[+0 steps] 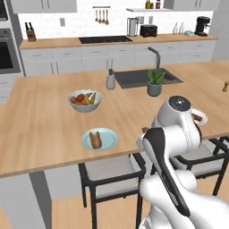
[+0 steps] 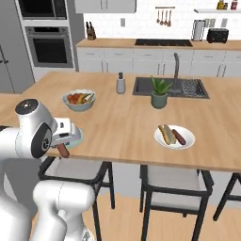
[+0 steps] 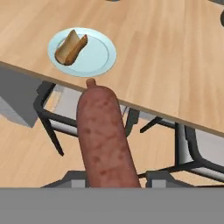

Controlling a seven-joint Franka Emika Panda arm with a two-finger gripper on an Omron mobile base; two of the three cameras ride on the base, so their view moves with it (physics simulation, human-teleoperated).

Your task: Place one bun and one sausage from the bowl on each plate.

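My gripper [image 3: 114,177] is shut on a brown sausage [image 3: 105,135] that sticks out lengthways from between the fingers. It hangs just off the counter's front edge, above the stools, with the sausage tip near the pale teal plate [image 3: 98,57]. That plate holds one bun [image 3: 70,47]. In the right base view the gripper [image 2: 61,144] with the sausage [image 2: 63,151] covers part of the teal plate [image 2: 78,137]. To the right, the white plate [image 2: 187,140] carries a bun [image 2: 164,133] and a sausage [image 2: 179,136]. The dark bowl is out of view.
A pale bowl of fruit [image 1: 85,100] stands behind the teal plate [image 1: 107,142]. A potted plant [image 1: 155,82], a soap bottle [image 1: 110,79] and the sink [image 1: 134,78] lie further back. Dark stools [image 2: 172,188] stand under the counter's front edge.
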